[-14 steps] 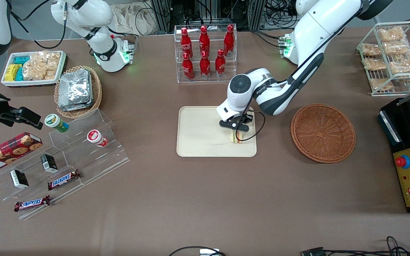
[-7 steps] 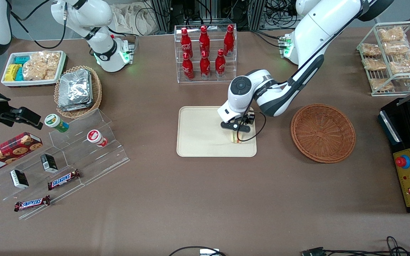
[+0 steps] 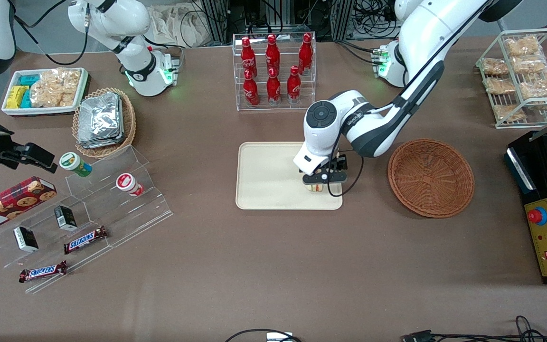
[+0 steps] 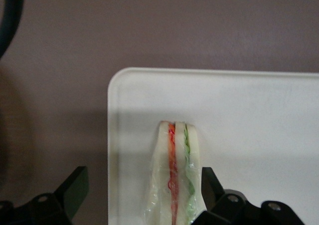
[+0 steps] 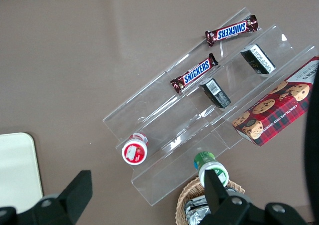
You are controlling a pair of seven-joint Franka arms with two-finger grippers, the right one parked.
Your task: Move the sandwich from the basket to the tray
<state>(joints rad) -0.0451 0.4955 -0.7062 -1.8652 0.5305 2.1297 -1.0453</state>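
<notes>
The sandwich (image 3: 317, 187) stands on its edge on the tray (image 3: 264, 180), close to the tray's edge nearest the basket (image 3: 430, 177), about midway along it. From the tray's middle it sits at about three o'clock in the front view. The gripper (image 3: 321, 182) hangs directly over it with its fingers spread apart; in the wrist view one finger (image 4: 75, 187) is well clear of the sandwich (image 4: 174, 180) while the other (image 4: 212, 182) is just beside the bread, so nothing is clamped. The red and green filling layers face upward toward the wrist camera. The basket lies on the bench (image 3: 273, 266) at three o'clock from the tray, toward the working arm's end, with nothing visible inside it.
</notes>
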